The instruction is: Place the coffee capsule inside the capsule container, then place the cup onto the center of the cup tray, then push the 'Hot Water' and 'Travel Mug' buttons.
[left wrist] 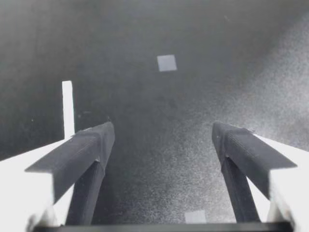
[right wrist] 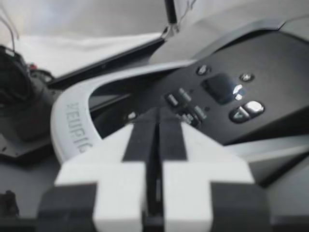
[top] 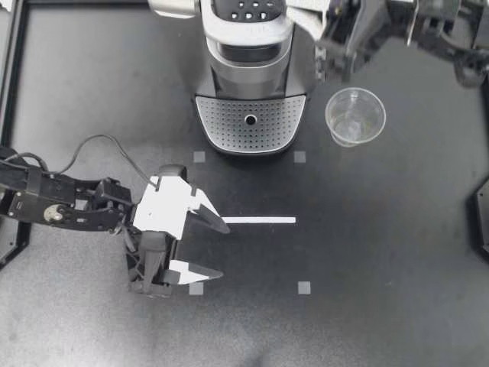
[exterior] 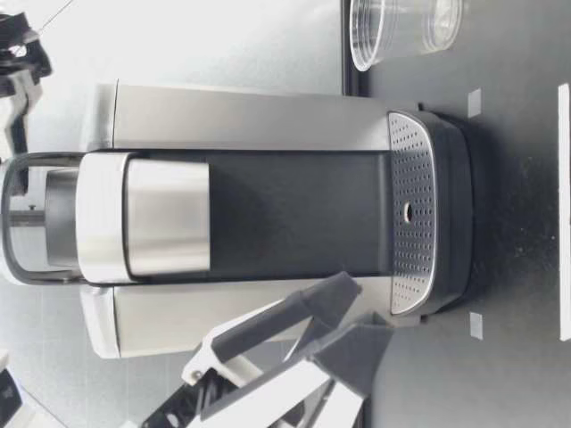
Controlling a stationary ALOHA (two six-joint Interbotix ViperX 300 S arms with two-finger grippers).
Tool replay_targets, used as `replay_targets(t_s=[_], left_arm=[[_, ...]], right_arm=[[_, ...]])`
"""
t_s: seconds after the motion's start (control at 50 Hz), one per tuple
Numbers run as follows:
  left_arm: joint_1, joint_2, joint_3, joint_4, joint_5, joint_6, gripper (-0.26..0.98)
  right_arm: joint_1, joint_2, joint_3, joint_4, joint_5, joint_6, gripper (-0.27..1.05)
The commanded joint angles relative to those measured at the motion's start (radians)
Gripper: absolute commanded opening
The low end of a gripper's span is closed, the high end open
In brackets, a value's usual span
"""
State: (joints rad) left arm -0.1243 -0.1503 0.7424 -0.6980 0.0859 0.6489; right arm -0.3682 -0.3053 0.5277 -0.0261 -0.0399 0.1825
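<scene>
Top view: the left gripper [top: 223, 250] hangs low over the dark surface [top: 382, 245] in front of the coffee machine [top: 248, 53]. Its fingers are spread wide with nothing between them, and one fingertip is just beside the end of a white strip [top: 260, 220] of tape. In the left wrist view that gripper [left wrist: 163, 140] shows only bare surface in its gap, with a small grey square [left wrist: 166, 63] ahead and the white strip [left wrist: 67, 108] off to one side.

The right gripper [top: 336, 38] is up at the machine's top. In the right wrist view its fingers [right wrist: 140, 140] are pressed together, pointing at the buttons [right wrist: 186, 104] on the black panel, where one button glows. From here I cannot tell whether the tips touch a button.

The cup [top: 355, 116], clear plastic, stands upright on the surface just beside the machine, off the perforated cup tray [top: 250, 122]. The low view shows the cup [exterior: 401, 27] with its mouth up, beyond the machine.
</scene>
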Motion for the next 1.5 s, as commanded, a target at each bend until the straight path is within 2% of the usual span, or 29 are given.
replay_targets(t_s=[0.0,0.34,0.52,0.64,0.82,0.98,1.16,1.48], left_arm=[[-0.002,-0.026,-0.009,0.002,-0.008,0.002,0.73],[-0.002,-0.023,-0.009,0.005,-0.009,0.002,0.73],[-0.002,-0.028,0.002,0.005,-0.023,0.002,0.73],[-0.002,-0.037,0.009,0.005,-0.034,0.002,0.73],[-0.002,-0.051,0.026,0.005,-0.057,0.003,0.73],[-0.002,-0.054,0.031,0.005,-0.072,0.005,0.73],[-0.002,-0.054,0.032,0.012,-0.08,0.005,0.73],[-0.002,-0.051,0.037,0.025,-0.095,0.006,0.73]], right_arm=[[0.02,-0.015,0.005,0.005,-0.021,0.003,0.1],[0.025,-0.049,0.081,0.008,-0.064,0.06,0.1],[0.023,-0.138,0.112,0.012,-0.06,0.08,0.1],[0.0,-0.222,0.198,0.043,-0.02,0.133,0.1],[-0.064,-0.307,0.413,0.081,0.017,0.268,0.1],[-0.132,-0.362,0.54,0.081,0.017,0.37,0.1],[-0.204,-0.414,0.629,0.08,0.044,0.414,0.1],[-0.21,-0.377,0.689,0.08,0.137,0.471,0.15]])
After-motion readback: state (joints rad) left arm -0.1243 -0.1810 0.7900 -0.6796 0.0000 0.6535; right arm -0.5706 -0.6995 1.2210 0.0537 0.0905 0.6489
